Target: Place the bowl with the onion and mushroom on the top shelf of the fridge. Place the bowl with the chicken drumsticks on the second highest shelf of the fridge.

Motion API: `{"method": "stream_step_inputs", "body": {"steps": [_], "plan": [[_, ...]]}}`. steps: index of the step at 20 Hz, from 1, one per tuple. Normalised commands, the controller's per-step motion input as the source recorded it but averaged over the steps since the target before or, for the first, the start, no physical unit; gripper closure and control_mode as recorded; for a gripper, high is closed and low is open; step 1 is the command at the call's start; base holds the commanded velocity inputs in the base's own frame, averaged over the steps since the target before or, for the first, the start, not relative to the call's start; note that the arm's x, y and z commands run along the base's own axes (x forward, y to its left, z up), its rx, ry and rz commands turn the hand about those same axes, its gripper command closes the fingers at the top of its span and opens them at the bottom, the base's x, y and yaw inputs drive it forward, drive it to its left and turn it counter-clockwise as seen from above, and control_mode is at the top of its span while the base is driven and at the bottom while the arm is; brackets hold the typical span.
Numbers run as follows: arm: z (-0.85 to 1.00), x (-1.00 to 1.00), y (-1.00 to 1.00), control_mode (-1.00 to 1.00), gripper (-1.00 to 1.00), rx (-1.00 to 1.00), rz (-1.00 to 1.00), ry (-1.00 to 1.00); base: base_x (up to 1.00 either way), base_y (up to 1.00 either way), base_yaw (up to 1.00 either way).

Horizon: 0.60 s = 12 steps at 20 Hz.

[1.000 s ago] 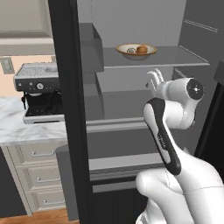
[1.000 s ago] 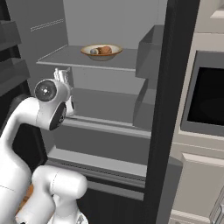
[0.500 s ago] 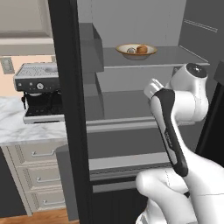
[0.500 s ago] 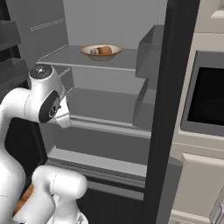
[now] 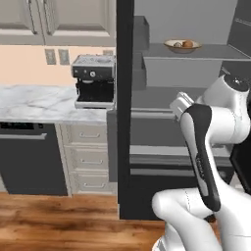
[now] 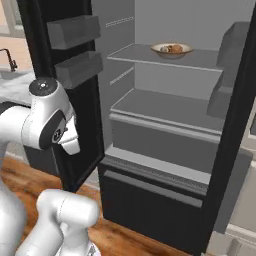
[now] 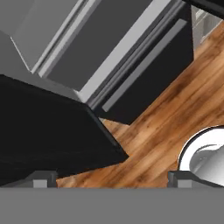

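The fridge stands open, its interior grey. A tan bowl with the onion and the mushroom rests on the top shelf of the fridge. One level lower, the second shelf is bare. My gripper is open, its fingertips wide apart with nothing between them. It points down at the wooden floor and the fridge's black bottom drawer, well below the bowl. The bowl with the chicken drumsticks is out of view.
The fridge's black left door stands open beside my arm, with grey bins on its inside. A silver-black coffee machine sits on the marble counter, above drawers. The right door carries grey bins.
The whole scene has slid to the right and the fridge looks farther off, so the base has moved. My arm has drawn back out of the fridge, hand turned down. The bowl stays on its shelf.
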Motion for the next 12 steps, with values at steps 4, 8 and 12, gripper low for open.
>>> {"method": "stream_step_inputs", "body": {"steps": [4, 8, 12], "plan": [[0.0, 0.0, 0.0, 1.0, -1.0, 0.0, 0.0, 0.0, -0.78, 1.0, 0.51], [0.0, 0.0, 0.0, 1.0, -1.0, 0.0, 0.0, 0.0, 0.11, 1.0, 0.32], [0.0, 0.0, 0.0, 1.0, -1.0, 0.0, 0.0, 0.0, 1.0, 0.95, 0.01]]}}
